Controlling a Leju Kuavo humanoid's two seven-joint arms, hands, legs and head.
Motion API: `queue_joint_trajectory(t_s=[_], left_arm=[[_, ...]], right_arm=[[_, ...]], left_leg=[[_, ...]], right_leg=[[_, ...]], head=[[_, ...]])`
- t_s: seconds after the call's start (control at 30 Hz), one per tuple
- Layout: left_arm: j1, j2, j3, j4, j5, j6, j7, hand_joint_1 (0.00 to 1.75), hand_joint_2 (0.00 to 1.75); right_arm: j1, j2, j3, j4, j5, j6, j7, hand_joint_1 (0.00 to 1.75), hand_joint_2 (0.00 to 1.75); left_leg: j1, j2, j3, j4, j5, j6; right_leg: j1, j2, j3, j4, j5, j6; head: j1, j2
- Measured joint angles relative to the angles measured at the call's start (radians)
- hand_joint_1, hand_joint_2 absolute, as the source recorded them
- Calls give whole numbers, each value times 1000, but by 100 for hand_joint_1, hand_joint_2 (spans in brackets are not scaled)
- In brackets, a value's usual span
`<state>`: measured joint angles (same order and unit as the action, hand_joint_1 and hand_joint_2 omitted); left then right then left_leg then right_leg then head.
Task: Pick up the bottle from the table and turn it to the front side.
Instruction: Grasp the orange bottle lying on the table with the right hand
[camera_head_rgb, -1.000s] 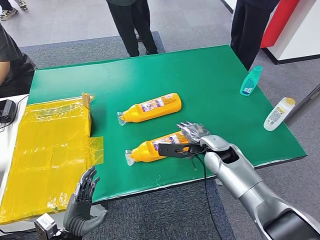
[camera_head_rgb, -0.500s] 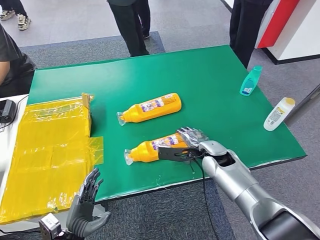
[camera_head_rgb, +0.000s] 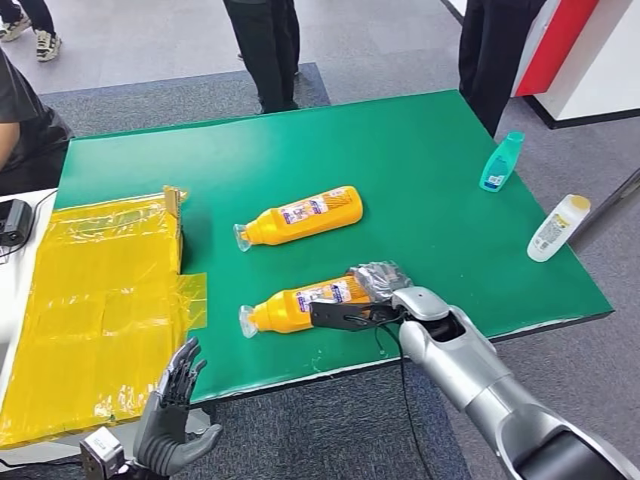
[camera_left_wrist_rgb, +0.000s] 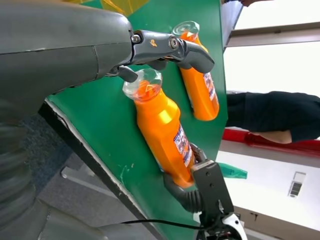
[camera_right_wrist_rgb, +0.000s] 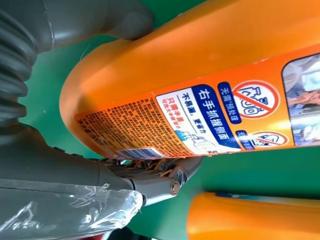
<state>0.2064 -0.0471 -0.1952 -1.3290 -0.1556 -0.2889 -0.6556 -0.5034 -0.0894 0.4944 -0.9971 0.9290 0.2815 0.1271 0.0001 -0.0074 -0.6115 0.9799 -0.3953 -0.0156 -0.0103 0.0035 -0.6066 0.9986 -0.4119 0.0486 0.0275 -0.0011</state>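
Bottle (camera_head_rgb: 302, 304), orange with a clear cap, lies on its side low in the middle of the head frame, on the green counter (camera_head_rgb: 423, 170), its base clamped in the right robot hand (camera_head_rgb: 377, 285). A second orange bottle (camera_head_rgb: 299, 218) lies just above it, apart. Yellow plastic sheet (camera_head_rgb: 90, 300) covers the left of the frame; a teal bottle (camera_head_rgb: 502, 160) and a white bottle (camera_head_rgb: 557, 227) lie at the right edge. Grey carpet and people's dark trouser legs (camera_head_rgb: 264, 50) fill the top. The left robot hand (camera_head_rgb: 172, 410) hangs at lower left, fingers apart, holding nothing. The right wrist view shows the bottle's label (camera_right_wrist_rgb: 196, 122) with printed text and red warning signs; the left wrist view shows both caps.
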Motion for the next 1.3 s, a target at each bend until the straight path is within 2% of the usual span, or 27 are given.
queue_joint_trajectory(t_s=[0.53,0.67,0.8,0.9,1.03,1.3], left_arm=[[61,-8,43,-68,6,-12,25,0,175],[79,-31,82,-88,65,-103,14,0,175],[95,-72,143,-102,136,-232,23,0,175],[98,-107,191,-109,175,-296,65,0,175],[100,-145,229,-121,207,-322,123,0,175],[109,-168,231,-159,205,-322,154,0,175]], right_arm=[[193,0,-22,-414,-14,-62,-5,175,175],[264,16,-51,-515,-13,-121,-25,175,175],[353,60,-82,-598,-61,-153,-69,175,175],[410,93,-96,-625,-133,-175,-113,175,175],[465,125,-103,-634,-224,-192,-167,175,175],[536,145,-66,-614,-245,-249,-222,175,175]], left_leg=[[0,0,-1,0,0,0],[0,0,-1,0,-1,0],[0,0,-1,0,-1,-1],[1,0,-1,0,-1,-1],[1,0,-1,0,-1,-1],[1,0,-1,0,-1,-1]], right_leg=[[0,0,-1,0,-1,0],[0,0,-1,0,-1,0],[0,0,-1,0,-2,-1],[1,0,-1,0,-2,-1],[1,0,-1,0,-2,-2],[1,0,-1,0,-2,-2]], head=[[0,0],[0,0],[0,0],[0,0],[0,0],[0,0]])
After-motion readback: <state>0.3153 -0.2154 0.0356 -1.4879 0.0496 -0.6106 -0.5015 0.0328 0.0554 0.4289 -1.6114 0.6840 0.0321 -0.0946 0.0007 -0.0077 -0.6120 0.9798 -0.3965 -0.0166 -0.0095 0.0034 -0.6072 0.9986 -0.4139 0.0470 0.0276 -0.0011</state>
